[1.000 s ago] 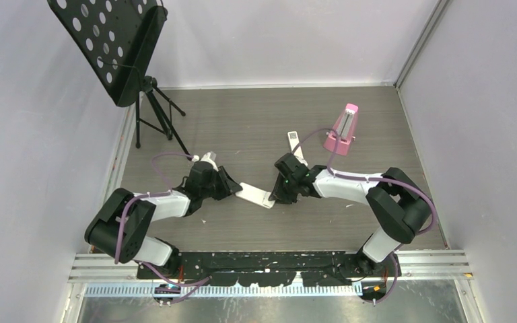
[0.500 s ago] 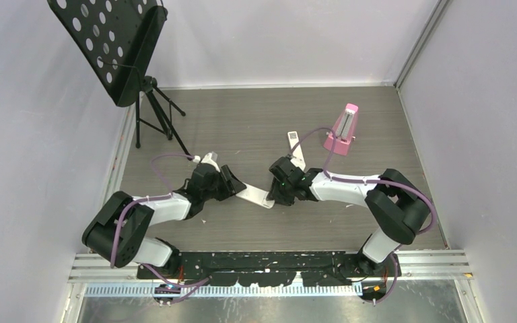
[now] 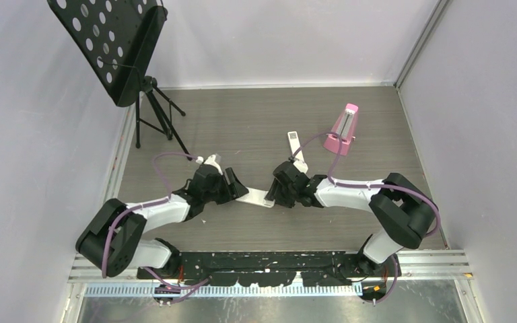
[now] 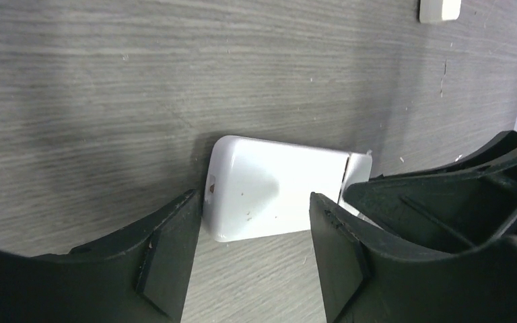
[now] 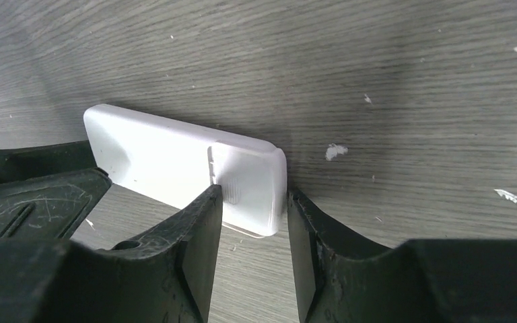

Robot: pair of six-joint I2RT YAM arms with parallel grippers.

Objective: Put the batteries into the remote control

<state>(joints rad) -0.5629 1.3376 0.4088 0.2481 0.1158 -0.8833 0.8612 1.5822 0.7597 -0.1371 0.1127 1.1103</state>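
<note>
The short white plastic remote control (image 4: 269, 195) has both ends hidden from above under the left gripper (image 3: 241, 192) and right gripper (image 3: 273, 195). A small white object (image 4: 439, 8) is cropped by the left wrist view's top edge.

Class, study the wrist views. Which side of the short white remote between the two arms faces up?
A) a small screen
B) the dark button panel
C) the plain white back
C: the remote control shows only a plain white surface with a cover seam, no buttons or screen.
</note>
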